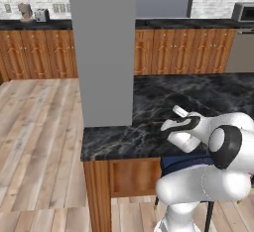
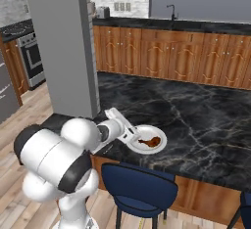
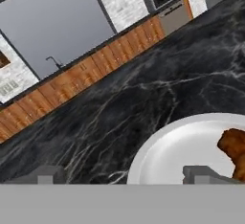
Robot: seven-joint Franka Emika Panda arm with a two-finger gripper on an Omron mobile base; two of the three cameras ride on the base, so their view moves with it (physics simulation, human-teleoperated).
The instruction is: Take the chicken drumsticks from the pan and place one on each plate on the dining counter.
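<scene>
My pincer (image 2: 133,136) hangs spread wide and empty just above the near rim of the white plate (image 2: 159,145) on the dining counter (image 2: 206,120), where the reddish-brown drumstick (image 2: 150,142) lies, so a careless sideways pull-away could clip and shove that plate

I log: dining counter (image 2: 196,120) glossy black veined marble, wooden fronts; plate (image 2: 159,142) smooth matt white; drumstick (image 2: 149,142) rough brown crust.

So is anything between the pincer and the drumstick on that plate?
Nothing visible. The open pincer sits at the plate rim on the dining counter, with bare white plate between it and the drumstick.
</scene>
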